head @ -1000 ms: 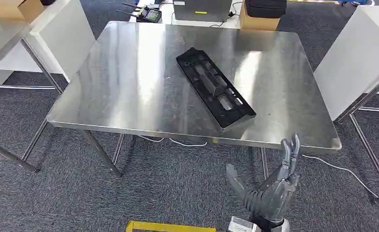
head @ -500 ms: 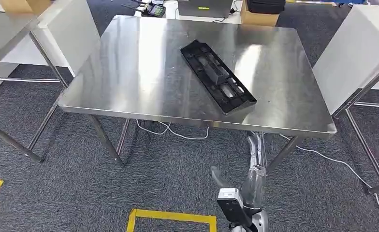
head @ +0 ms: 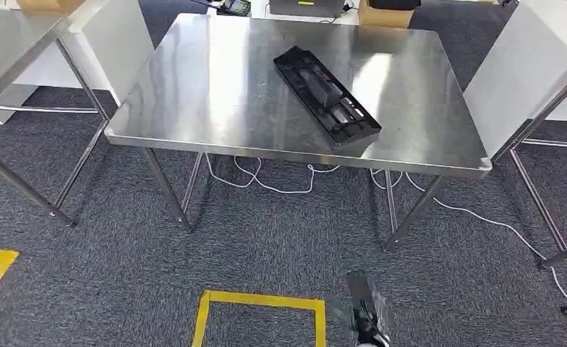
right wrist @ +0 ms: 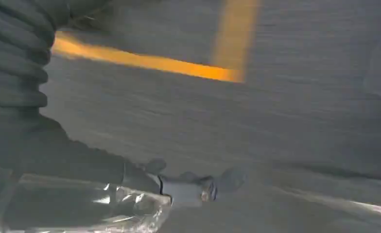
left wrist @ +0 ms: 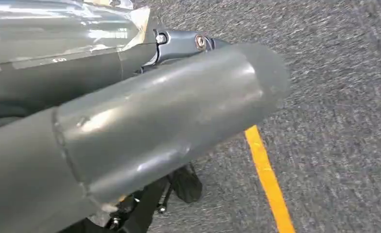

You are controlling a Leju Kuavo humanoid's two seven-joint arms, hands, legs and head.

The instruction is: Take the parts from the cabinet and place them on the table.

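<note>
Camera has pulled back since the earlier frame; right hand (head: 367, 311) dropped low, now a blurred dark shape over grey carpet (head: 121, 238), grip state can't be told. Long black plastic tray part (head: 326, 94) lies diagonally on the steel worktop (head: 194, 94). Left hand (left wrist: 130, 131) close-up, fingers hidden, state unclear.

A second counter (head: 9, 32) fills the upper left of the frame, a white panel (head: 526, 65) the upper right, yellow tape (head: 259, 302) marks the grey carpet (head: 85, 275) at bottom, white cables (head: 266, 181) mid-frame.
</note>
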